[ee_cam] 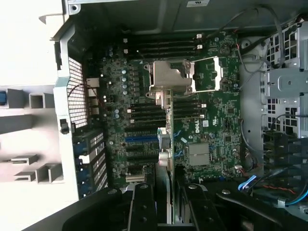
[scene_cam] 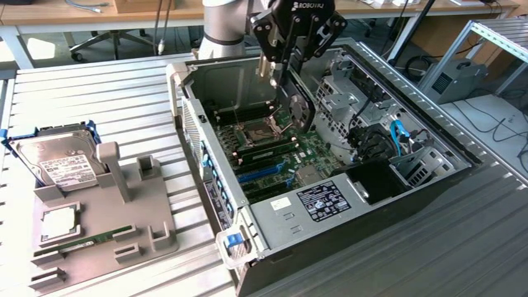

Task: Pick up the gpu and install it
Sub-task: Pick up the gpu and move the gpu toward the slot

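Slatted metal desk (scene_cam: 123, 99) carries an open PC case (scene_cam: 216, 204) and, at the exterior view's left, a grey holder (scene_cam: 107, 229) with a hard drive (scene_cam: 62, 164). Fingers (ee_cam: 144, 207) are clamped on the gpu (scene_cam: 297, 108), held upright inside the case over the motherboard (ee_cam: 211, 125), beside the CPU socket (scene_cam: 251, 131). Slot contact unclear.

Ribbed metal table (scene_cam: 107, 102) carrying two things here. Open computer case (scene_cam: 281, 218) sits on it, grey parts rack (scene_cam: 144, 213) just beside.

Silver-grey arm (scene_cam: 222, 21) ends in black end effector (scene_cam: 282, 69) with white lettering.
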Robot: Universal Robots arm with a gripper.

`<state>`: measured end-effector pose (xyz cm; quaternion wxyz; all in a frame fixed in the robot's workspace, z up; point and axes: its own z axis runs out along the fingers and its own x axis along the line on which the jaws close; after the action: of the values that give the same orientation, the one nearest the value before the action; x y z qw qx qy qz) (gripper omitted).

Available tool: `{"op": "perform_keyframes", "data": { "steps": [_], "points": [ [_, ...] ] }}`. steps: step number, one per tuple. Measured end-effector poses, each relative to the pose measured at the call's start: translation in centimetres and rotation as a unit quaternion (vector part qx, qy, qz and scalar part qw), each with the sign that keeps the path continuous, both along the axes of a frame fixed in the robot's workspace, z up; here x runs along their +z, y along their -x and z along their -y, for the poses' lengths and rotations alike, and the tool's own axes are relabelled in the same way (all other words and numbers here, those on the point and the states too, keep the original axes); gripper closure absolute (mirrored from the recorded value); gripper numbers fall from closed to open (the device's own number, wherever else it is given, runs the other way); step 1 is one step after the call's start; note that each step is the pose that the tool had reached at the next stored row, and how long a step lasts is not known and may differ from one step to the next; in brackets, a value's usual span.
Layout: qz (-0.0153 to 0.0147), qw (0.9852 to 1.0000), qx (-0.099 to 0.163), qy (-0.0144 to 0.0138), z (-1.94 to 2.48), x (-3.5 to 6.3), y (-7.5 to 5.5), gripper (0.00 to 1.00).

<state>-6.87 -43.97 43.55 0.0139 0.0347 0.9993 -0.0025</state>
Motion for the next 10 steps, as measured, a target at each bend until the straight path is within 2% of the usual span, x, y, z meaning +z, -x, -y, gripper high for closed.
{"op": "perform_keyframes", "data": {
  "steps": [1,4,7,10],
  "points": [
    [0.0,1.0,0.0,0.001,0.0,-0.01,-0.8,0.73],
    [0.0,1.0,0.0,0.0019,0.0,-0.02,-1.5,0.73],
    [0.0,1.0,0.0,0.0045,0.0,-0.04,-3.4,0.73],
    [0.0,1.0,0.0,0.0059,0.0,-0.05,-4.4,0.73]
  ]
}}
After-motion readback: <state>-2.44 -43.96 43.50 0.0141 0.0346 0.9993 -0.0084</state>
